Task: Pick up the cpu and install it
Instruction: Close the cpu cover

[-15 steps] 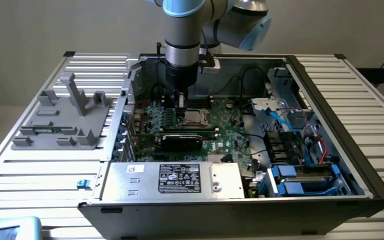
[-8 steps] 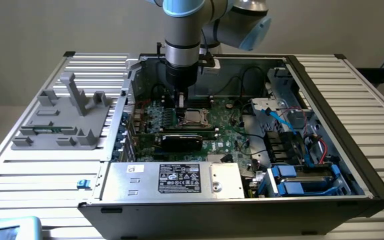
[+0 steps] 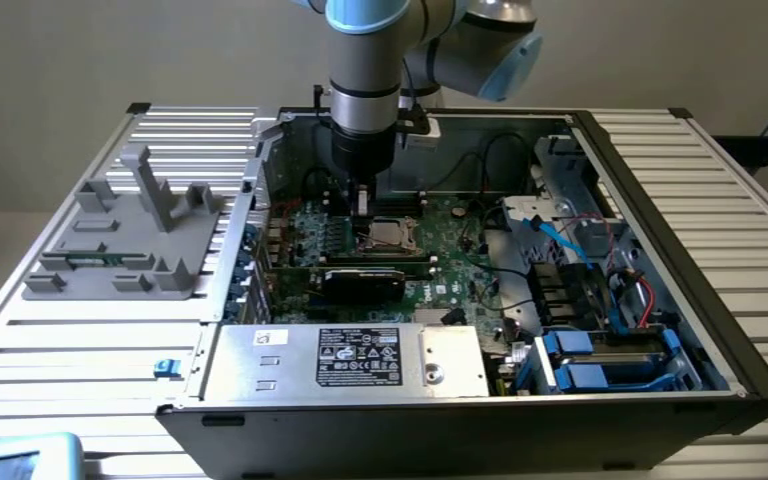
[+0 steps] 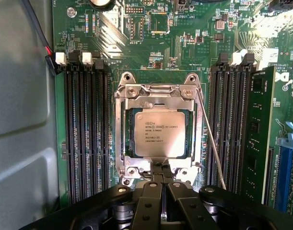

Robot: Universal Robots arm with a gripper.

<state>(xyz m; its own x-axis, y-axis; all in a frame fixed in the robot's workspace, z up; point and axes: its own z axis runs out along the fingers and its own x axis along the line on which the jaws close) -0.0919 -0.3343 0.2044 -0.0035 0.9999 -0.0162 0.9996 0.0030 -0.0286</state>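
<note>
The pincer [image 4: 160, 178] is cut off at the picture's edge behind its knuckles. Its tips cover the nearest edge of the socket frame [image 4: 158, 93]. Just beyond them, the cpu [image 4: 159, 132] carries small print that reads Intel Xeon.

I'm seeing the cpu [image 4: 159, 132] showing a dull, brushed silver-beige metal lid. The socket frame [image 4: 121, 143] is gleaming as bare stamped steel, and the lever [image 4: 211, 143] is reading as thin polished wire. The board [image 4: 184, 52] is shining glossy green, while the memory slots [image 4: 86, 139] are looking like matt black plastic. The gripper [image 4: 161, 168] is showing matt black with shiny screw heads. In the exterior view the power supply [image 3: 344, 355] is glinting as smooth sheet metal, and the table [image 3: 77, 345] is looking like ribbed satin aluminium.
</note>
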